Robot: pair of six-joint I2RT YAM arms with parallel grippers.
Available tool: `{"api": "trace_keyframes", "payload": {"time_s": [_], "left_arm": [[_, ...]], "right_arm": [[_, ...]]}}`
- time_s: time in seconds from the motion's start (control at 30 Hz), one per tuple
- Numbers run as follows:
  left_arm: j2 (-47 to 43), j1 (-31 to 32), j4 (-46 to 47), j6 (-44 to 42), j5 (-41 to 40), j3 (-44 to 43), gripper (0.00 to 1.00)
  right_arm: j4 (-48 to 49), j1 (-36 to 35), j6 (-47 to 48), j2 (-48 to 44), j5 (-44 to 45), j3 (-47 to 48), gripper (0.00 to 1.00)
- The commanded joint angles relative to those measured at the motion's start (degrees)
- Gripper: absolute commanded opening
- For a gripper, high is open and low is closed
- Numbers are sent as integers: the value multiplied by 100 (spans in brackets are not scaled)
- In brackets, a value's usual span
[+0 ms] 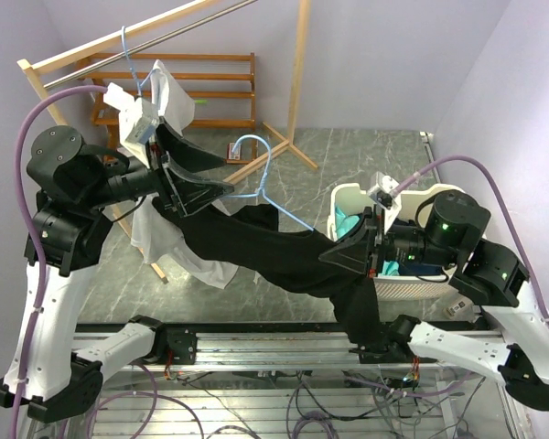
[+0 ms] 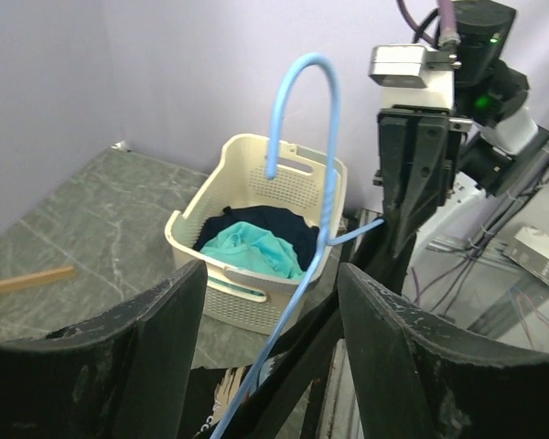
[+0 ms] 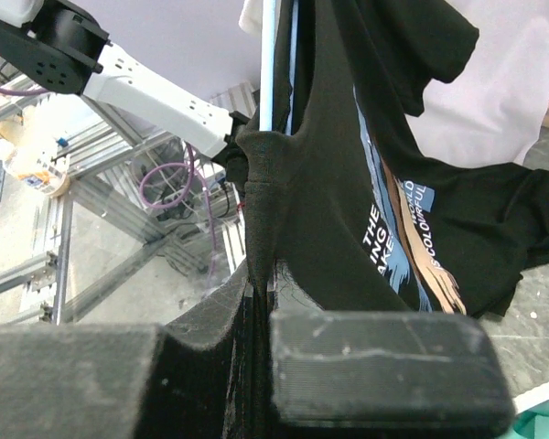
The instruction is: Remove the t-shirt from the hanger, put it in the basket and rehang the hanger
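A black printed t-shirt (image 1: 284, 251) hangs stretched between my two grippers, still draped on a light blue hanger (image 1: 265, 174). My left gripper (image 1: 227, 174) is open, its jaws wide on either side of the hanger's wire (image 2: 302, 101), with black cloth (image 2: 293, 375) below. My right gripper (image 1: 337, 254) is shut on a pinched fold of the t-shirt (image 3: 348, 183), low on the right. In the right wrist view the gripper (image 3: 270, 302) clamps the cloth, and the hanger's rod (image 3: 267, 64) rises above it.
A cream laundry basket (image 1: 348, 197) with teal and dark clothes stands right of centre; it also shows in the left wrist view (image 2: 201, 242). A wooden rack (image 1: 297, 73) with a metal rail holds a white garment (image 1: 169, 96) on another hanger, behind my left arm.
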State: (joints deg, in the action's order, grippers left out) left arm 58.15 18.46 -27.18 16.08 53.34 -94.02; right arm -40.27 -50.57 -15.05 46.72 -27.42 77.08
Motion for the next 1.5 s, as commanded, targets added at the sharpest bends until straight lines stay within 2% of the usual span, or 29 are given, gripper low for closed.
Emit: {"api": "trace_keyframes", "payload": {"time_s": [0.0,0.33,0.63,0.9,0.93,1.0,1.03,1.17,1.2,1.23,1.37,1.47], "left_arm": [[57,39,212,76,700,-166,69],[337,467,-635,-722,650,-179,58],[477,807,-1283,-1343,234,-183,39],[469,887,-1262,-1410,302,-110,39],[480,892,-1241,-1394,314,-101,36],[499,896,-1218,-1375,351,-98,13],[506,899,-1193,-1354,372,-99,8],[444,905,-1077,-1335,476,-90,7],[411,905,-1071,-1355,449,-98,7],[367,905,-1076,-1379,416,-113,7],[244,905,-1123,-1421,308,-194,7],[191,905,-1194,-1436,234,-292,7]], "right_arm": [[337,12,-40,9,-182,19,0],[520,11,-40,444,-509,330,0],[554,12,-47,577,-555,486,0],[457,12,-58,465,-456,498,0],[476,13,-66,455,-466,484,0],[502,12,-83,452,-468,451,0],[506,13,-86,447,-474,437,0],[509,12,-67,409,-377,330,0],[492,12,-56,391,-307,300,1],[473,12,-64,339,-212,254,6],[339,12,-59,62,170,-4,37],[131,14,-45,-207,412,-188,49]]}}
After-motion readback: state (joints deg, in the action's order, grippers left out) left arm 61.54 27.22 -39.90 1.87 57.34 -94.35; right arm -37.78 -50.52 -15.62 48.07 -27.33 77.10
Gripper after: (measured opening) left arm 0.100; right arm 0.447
